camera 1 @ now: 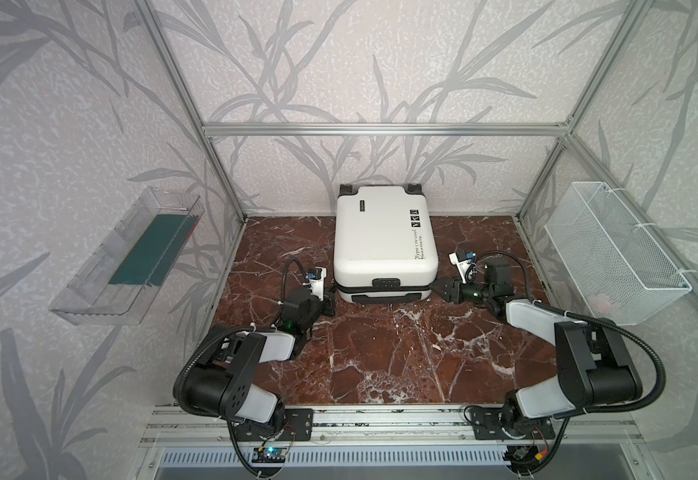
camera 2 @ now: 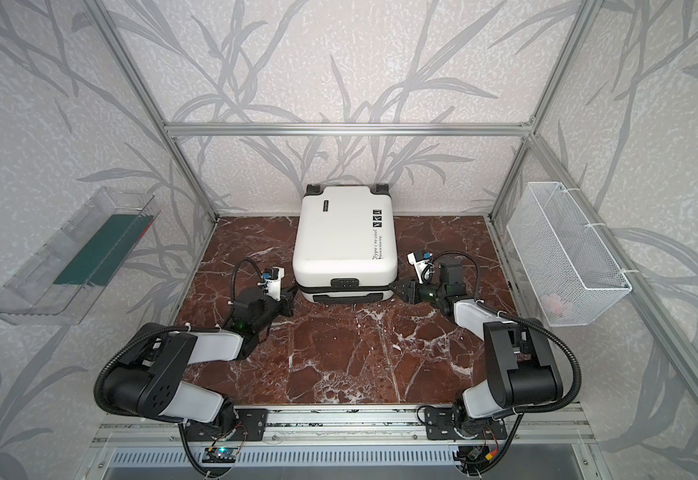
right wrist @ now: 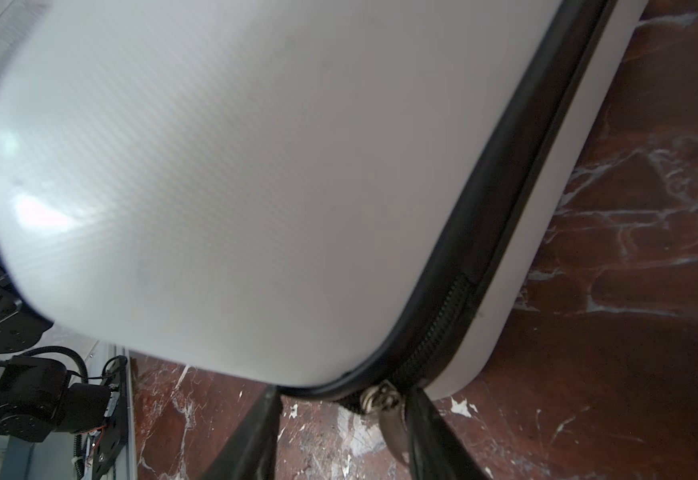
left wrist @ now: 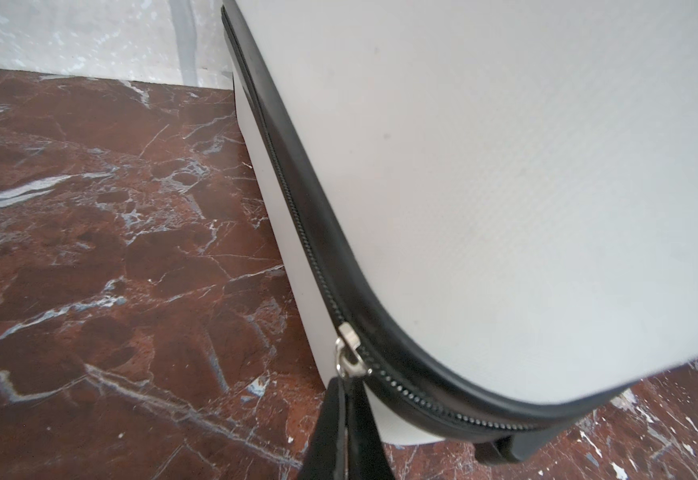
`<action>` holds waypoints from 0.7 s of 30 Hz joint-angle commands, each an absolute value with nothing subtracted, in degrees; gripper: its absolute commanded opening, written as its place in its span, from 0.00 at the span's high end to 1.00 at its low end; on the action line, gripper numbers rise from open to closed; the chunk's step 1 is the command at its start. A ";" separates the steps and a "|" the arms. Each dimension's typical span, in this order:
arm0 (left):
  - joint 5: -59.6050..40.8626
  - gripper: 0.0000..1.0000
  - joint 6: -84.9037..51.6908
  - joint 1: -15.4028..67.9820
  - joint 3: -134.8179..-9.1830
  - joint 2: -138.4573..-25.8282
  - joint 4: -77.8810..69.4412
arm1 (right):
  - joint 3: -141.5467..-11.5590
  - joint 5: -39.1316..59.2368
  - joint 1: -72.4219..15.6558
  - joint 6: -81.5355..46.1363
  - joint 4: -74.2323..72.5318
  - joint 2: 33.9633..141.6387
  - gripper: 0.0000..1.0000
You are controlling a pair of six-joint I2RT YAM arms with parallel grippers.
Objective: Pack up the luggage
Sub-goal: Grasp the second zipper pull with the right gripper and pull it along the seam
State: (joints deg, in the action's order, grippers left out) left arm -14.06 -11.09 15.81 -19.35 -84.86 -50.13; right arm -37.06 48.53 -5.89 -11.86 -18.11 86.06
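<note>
a: top views: luggage [camera 1: 382, 237] lid down, far centre of table [camera 1: 380, 353]. both arms reach low to its near corners.
b: left wrist: left gripper [left wrist: 341, 419] closed, pinching the zip slider [left wrist: 349, 353] tab. only zip work left, i judge.
a: right wrist: right gripper [right wrist: 345, 395] jaws apart astride second slider [right wrist: 380, 401], not gripping.

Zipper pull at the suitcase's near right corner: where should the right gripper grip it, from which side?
Pinch the flat tab hanging from the slider, coming from outside that corner: it dangles clear of the suitcase shell, between the right gripper's open jaws.
</note>
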 commanded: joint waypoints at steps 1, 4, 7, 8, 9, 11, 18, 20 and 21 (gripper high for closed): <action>-14.31 1.00 -10.00 15.91 -22.31 -84.82 -52.48 | -35.70 48.25 -5.98 -12.76 -20.59 84.02 0.59; -14.42 1.00 -9.84 15.91 -22.51 -84.80 -52.17 | -35.22 47.88 -5.98 -12.87 -19.98 83.42 0.66; -14.53 1.00 -10.01 15.91 -22.60 -84.86 -52.29 | -34.83 47.62 -5.98 -13.12 -19.57 83.25 0.71; -14.59 1.00 -9.96 15.91 -22.69 -84.88 -52.22 | -34.67 47.57 -5.98 -13.10 -19.56 83.23 0.72; -14.64 1.00 -10.10 15.91 -22.69 -84.80 -52.26 | -34.48 47.45 -5.98 -13.18 -19.56 83.23 0.75; -14.61 1.00 -10.10 15.90 -22.68 -84.77 -52.35 | -34.22 47.37 -5.98 -13.14 -19.32 83.23 0.77; -14.61 1.00 -10.19 15.86 -22.87 -84.73 -52.37 | -33.35 46.98 -5.98 -13.60 -18.91 82.89 0.84; -14.73 1.00 -10.11 15.90 -22.85 -84.70 -52.38 | -32.60 46.38 -5.98 -13.86 -18.87 82.24 0.90; -14.70 1.00 -10.10 15.90 -22.87 -84.71 -52.40 | -32.28 46.01 -5.98 -13.88 -18.85 81.85 0.95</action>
State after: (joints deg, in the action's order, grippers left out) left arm -14.06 -10.96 15.81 -20.34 -84.86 -48.45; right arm -33.36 45.87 -5.87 -13.74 -18.92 84.03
